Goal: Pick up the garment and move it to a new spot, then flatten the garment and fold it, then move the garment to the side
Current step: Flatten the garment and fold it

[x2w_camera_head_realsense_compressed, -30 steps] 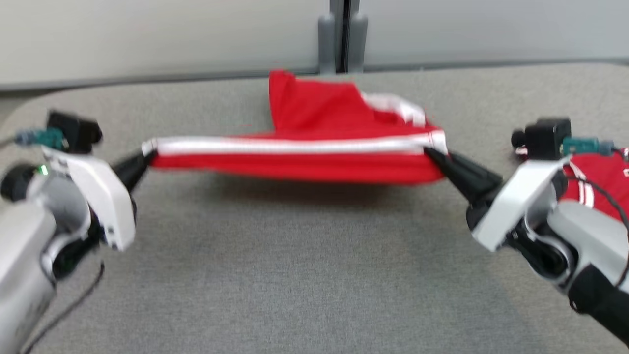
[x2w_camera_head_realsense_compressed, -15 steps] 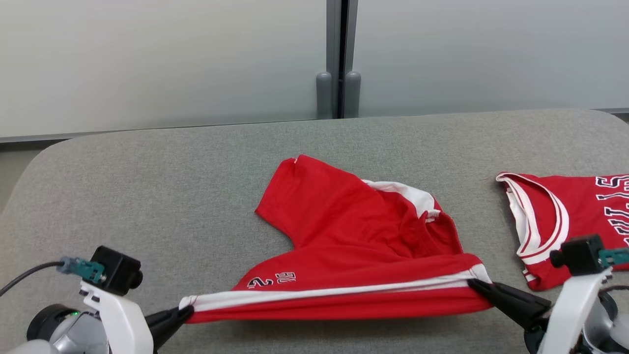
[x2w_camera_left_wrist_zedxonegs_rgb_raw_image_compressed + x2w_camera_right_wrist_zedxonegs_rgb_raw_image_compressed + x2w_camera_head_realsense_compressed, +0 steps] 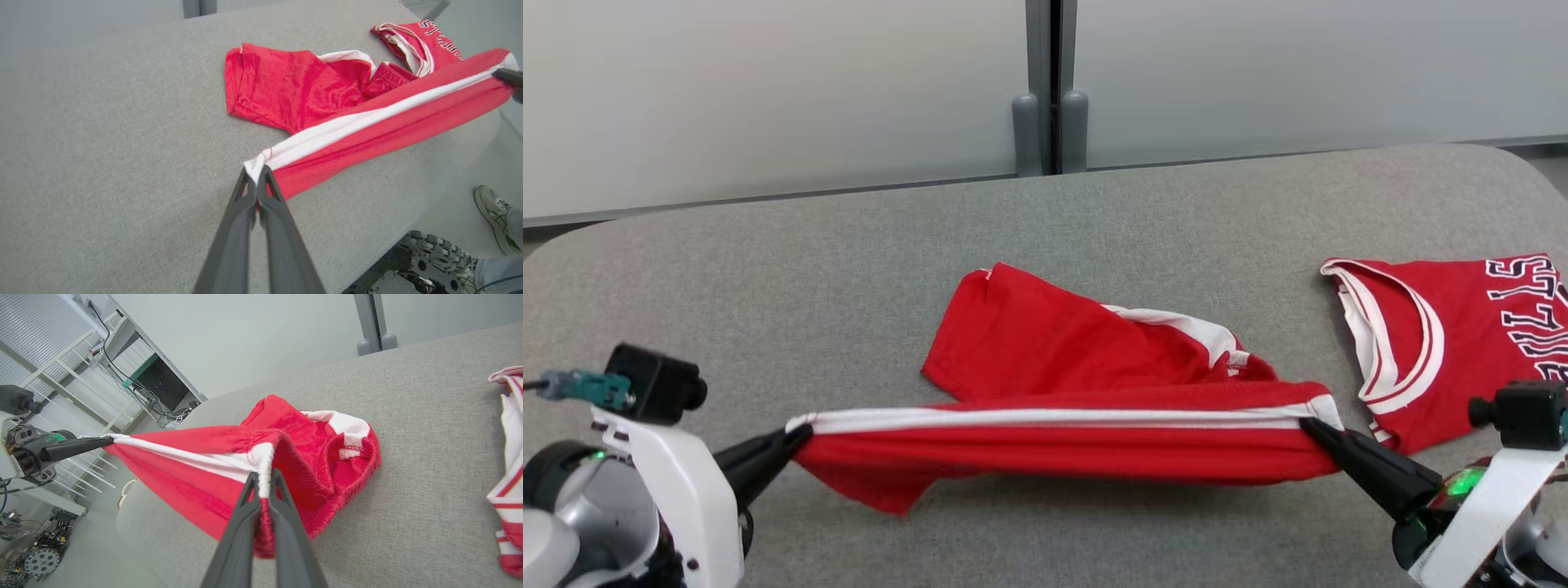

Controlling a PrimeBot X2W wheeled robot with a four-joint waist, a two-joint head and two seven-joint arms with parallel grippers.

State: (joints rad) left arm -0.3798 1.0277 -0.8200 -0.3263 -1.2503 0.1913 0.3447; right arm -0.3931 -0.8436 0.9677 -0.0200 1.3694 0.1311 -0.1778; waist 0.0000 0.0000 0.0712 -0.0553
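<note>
1. Red cloth with a white stripe, the garment, runs as a taut band across the lower middle of the head view. It is strung between the two grippers, and its shadow falls on the surface beneath.
2. The rest of it lies crumpled on the grey padded table at the centre of the frame, behind the band. One red corner droops towards the table at lower left.
3. The left gripper, at lower left, has its jaws clenched on the white end of the stripe. In the left wrist view they press together with the hem nipped at the tips.
4. The right gripper, at lower right, is clamped on the gathered waistband where the stripe ends. The right wrist view shows the cloth sandwiched between the jaws.
5. A second red jersey, with white trim and lettering, lies flat at the right edge, just beside the band's right end.
6. A person's shoe rests on the floor at the lower right of the left wrist view.
</note>
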